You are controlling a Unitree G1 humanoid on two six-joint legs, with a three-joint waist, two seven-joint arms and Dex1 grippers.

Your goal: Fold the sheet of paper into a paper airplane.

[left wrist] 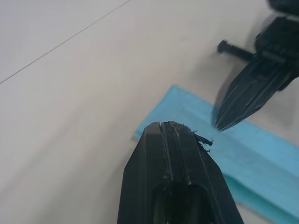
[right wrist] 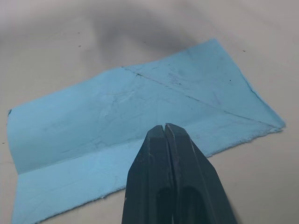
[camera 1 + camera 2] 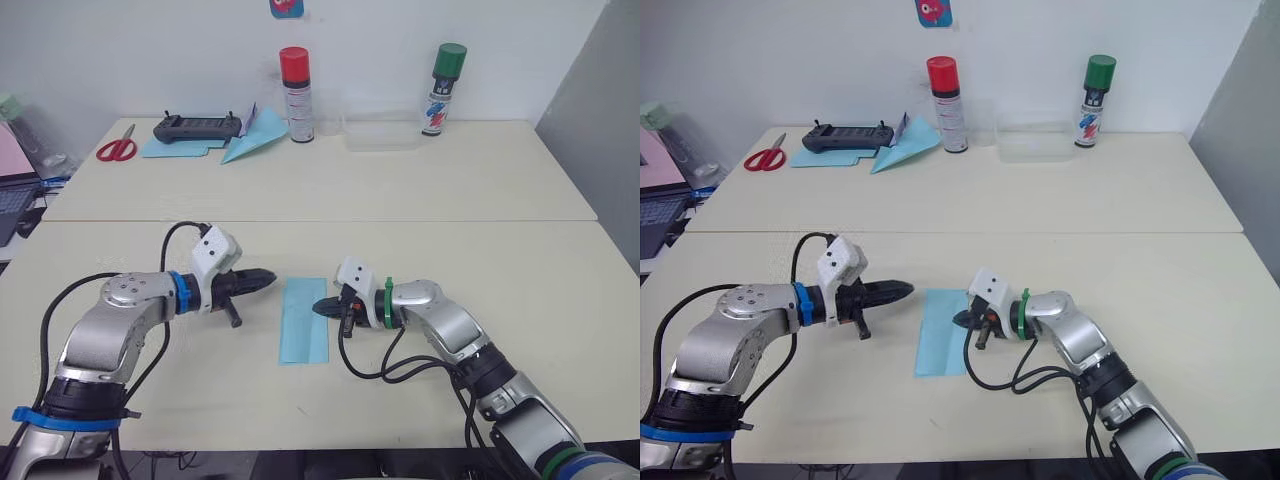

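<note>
Two grippers are seen low over the table, one on each side of the sheet of paper. The sheet of paper lies flat on the near half of the table, folded in half into a narrow strip, with a diagonal crease visible across one end in the right wrist view. The left gripper is held just beside the sheet's left long edge, near its far corner, with its black fingers pressed together and nothing between them; the tip does not touch the paper. The right gripper is set at the sheet's right long edge, its tip over the paper's border, and its jaws are likewise closed on nothing. The two tips point toward each other across the sheet and are kept apart.

Well beyond the sheet, along the table's far edge, a neat dart-shaped plane is laid beside a black controller, with red scissors further left of it. Past the dart, to its right, a red-capped can, a clear tray and a green-capped can are lined up.
</note>
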